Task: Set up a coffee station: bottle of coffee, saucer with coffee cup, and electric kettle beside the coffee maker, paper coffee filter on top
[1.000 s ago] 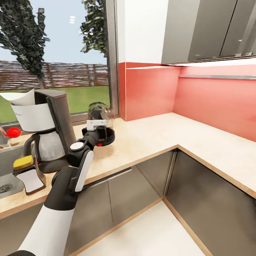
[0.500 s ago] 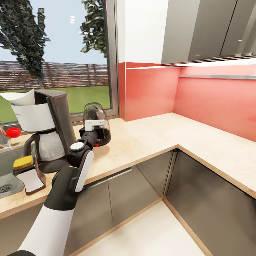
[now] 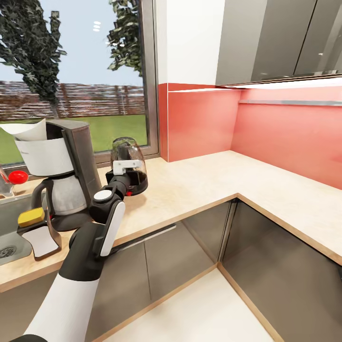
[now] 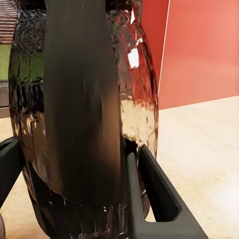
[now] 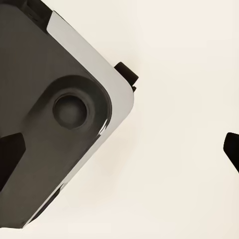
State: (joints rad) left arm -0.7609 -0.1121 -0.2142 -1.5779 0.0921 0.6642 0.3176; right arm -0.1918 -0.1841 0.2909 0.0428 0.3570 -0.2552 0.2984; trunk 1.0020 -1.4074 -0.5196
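The left gripper [image 3: 124, 172] was clamped on the electric kettle [image 3: 128, 164], its dark fingers [image 4: 154, 191] wide apart on either side of the kettle's lower body. The kettle stood upright on the countertop [image 3: 204, 183], just right of the coffee maker [image 3: 59, 173], before the window. A paper coffee filter [image 3: 26, 130] sat on top of the machine. The left arm [image 3: 90, 247] reached up and away from the near left, elbow bent, wrist level with the kettle's base. The right gripper's [image 5: 119, 154] dark fingertips stood wide apart over a pale surface.
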